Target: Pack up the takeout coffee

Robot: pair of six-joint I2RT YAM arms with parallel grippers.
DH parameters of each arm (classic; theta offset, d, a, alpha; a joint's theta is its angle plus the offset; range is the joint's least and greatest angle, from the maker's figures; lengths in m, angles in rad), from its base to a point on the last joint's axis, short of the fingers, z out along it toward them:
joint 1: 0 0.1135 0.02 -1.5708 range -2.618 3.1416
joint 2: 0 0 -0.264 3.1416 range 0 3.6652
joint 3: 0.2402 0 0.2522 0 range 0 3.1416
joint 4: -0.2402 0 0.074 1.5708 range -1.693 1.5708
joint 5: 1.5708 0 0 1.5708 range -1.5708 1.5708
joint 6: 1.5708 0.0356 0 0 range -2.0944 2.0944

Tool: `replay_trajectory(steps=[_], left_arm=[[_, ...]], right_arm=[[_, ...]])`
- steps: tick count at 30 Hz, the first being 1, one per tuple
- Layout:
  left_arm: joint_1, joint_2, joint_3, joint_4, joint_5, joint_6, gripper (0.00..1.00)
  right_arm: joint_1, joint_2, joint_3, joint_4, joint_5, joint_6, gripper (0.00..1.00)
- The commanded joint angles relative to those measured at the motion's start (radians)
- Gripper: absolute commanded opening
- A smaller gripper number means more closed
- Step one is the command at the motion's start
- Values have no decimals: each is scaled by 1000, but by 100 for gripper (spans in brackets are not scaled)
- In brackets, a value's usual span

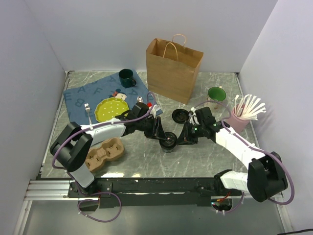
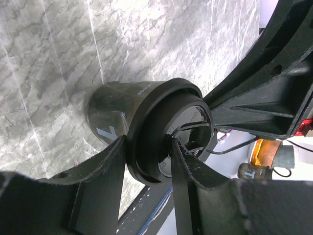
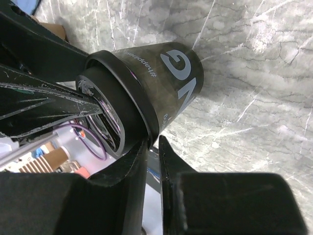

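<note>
Top external view: both grippers on the takeout coffee [image 1: 168, 142], mid-table [image 1: 210, 156], toward the near edge

Cup looks upright to me, long axis vertical, black lid [image 2: 171, 132] pointing up. Left gripper [image 1: 163, 136] is on its left side, pinching the lid rim. Right gripper [image 1: 178, 139] sits just opposite, fingers nearly together at the rim, can't tell if they've got it. Brown paper bag [image 1: 172, 68] stands open-topped by the far edge, beyond the cup.

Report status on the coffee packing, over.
Left pincer clamped on lid rim of takeout coffee. Right pincer at the same rim, grip unclear. Cup on table, outside the brown paper bag. Loose black lid lies between them.
</note>
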Motion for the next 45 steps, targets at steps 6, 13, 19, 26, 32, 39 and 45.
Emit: replay_trajectory(steps=[6,13,19,26,32,39,45], left_arm=[[-12,107,-66,-212,-226,87,42],[-12,104,-66,-189,-201,124,43],[-12,113,-40,-198,-202,161,42],[-12,121,-13,-215,-201,181,42],[-12,129,-7,-220,-207,195,42],[-12,135,-5,-218,-202,190,41],[-12,141,-5,-220,-206,187,41]], right_arm=[[10,-25,63,-128,200,-55,27],[-18,-33,262,-204,160,-104,27],[-36,18,309,-175,119,-182,27],[-51,108,305,-150,15,-245,27],[-74,157,280,-118,-30,-259,27],[-78,194,243,-103,-81,-283,27],[-85,220,171,-66,-64,-268,26]])
